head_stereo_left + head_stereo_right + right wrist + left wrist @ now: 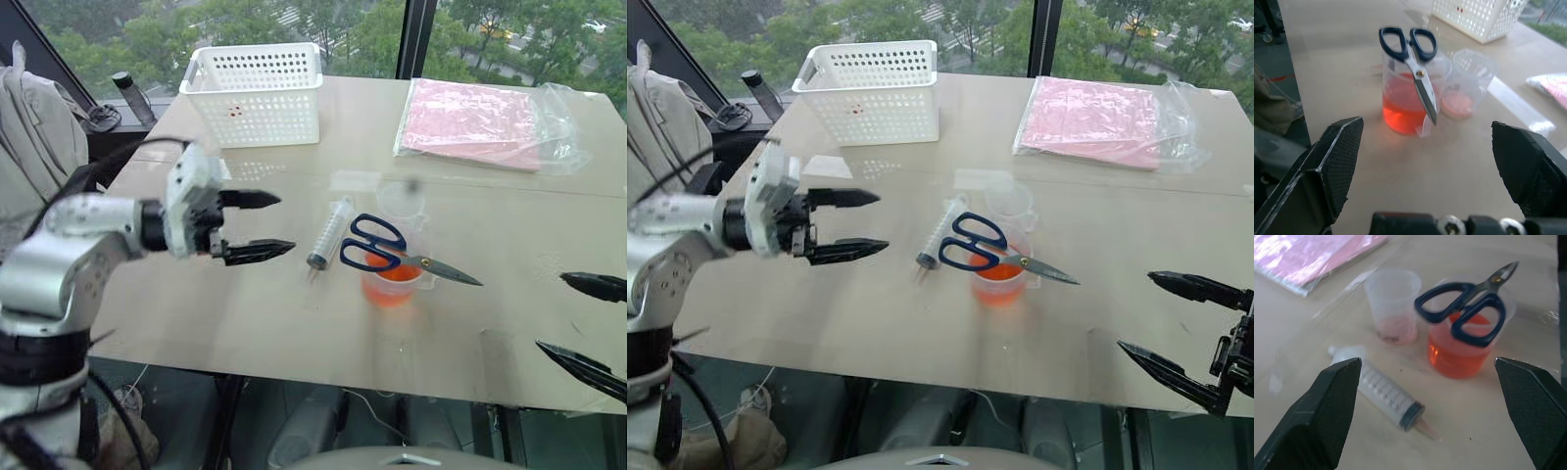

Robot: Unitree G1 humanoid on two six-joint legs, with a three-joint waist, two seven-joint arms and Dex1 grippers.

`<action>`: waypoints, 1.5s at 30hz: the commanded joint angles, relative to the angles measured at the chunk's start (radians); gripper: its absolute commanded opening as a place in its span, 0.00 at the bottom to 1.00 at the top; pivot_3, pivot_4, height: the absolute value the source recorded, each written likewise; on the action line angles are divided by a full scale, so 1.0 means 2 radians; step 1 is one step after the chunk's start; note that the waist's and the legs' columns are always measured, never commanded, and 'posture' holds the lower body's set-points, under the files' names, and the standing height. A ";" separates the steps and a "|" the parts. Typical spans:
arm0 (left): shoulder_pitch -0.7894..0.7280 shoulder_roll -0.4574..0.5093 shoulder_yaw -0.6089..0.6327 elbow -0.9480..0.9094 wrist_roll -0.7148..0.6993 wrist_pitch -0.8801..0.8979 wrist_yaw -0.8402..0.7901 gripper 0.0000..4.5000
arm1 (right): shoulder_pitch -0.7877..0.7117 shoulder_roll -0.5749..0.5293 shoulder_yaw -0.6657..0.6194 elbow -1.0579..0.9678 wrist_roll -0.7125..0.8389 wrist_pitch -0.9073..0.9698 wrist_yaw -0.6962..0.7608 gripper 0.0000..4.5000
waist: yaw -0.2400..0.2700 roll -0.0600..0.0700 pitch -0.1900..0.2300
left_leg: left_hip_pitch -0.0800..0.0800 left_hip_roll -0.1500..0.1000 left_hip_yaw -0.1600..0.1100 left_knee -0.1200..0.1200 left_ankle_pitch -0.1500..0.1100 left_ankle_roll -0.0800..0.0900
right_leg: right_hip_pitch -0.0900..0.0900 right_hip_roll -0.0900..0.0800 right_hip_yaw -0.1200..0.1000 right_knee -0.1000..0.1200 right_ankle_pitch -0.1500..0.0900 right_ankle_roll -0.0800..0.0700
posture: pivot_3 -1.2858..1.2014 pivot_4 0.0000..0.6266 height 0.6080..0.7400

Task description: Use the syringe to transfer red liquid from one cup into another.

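Note:
The syringe [330, 233] lies flat on the table, nozzle toward the near edge, just left of the cups. The larger cup [394, 282] holds red liquid [1457, 357], and blue-handled scissors [378, 245] rest across its rim. Behind it stands the smaller cup [402, 199], with only a pinkish film at its bottom [1396, 333]. My left gripper [284, 223] hovers open left of the syringe, pointing at it and holding nothing. Near the table's front right edge my right gripper [1135, 311] is open and empty, well apart from the cups.
A white perforated basket [257, 93] stands at the back left. A pink packet in a clear bag [480, 122] lies at the back right. A dark bottle [132, 93] and a grey jacket [29, 127] sit beyond the table's left edge.

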 commanded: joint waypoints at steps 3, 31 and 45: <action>-0.118 -0.017 -0.111 0.017 0.027 0.030 -0.049 0.98 | 0.021 0.017 -0.001 -0.012 -0.013 -0.005 -0.008 1.00 | -0.002 0.000 0.000 | 0.000 0.000 0.000 0.000 0.000 0.000 | 0.000 0.000 0.001 0.000 0.000 0.000 | 0.52 0.24 1.00; -0.228 -0.133 -0.240 0.192 0.180 -0.161 -0.200 0.44 | 0.105 0.069 -0.018 -0.062 -0.013 -0.038 -0.026 1.00 | -0.014 0.000 0.000 | 0.000 0.001 0.001 0.000 0.001 -0.002 | 0.000 0.001 0.001 0.000 0.000 0.000 | 0.52 0.24 1.00; -0.236 -0.151 -0.269 0.222 0.206 -0.192 -0.200 0.44 | 0.109 0.071 -0.009 -0.072 -0.017 -0.039 -0.040 1.00 | -0.014 0.000 0.000 | 0.000 0.001 0.000 0.000 0.001 -0.002 | 0.000 0.001 0.001 0.000 0.000 0.000 | 0.52 0.24 1.00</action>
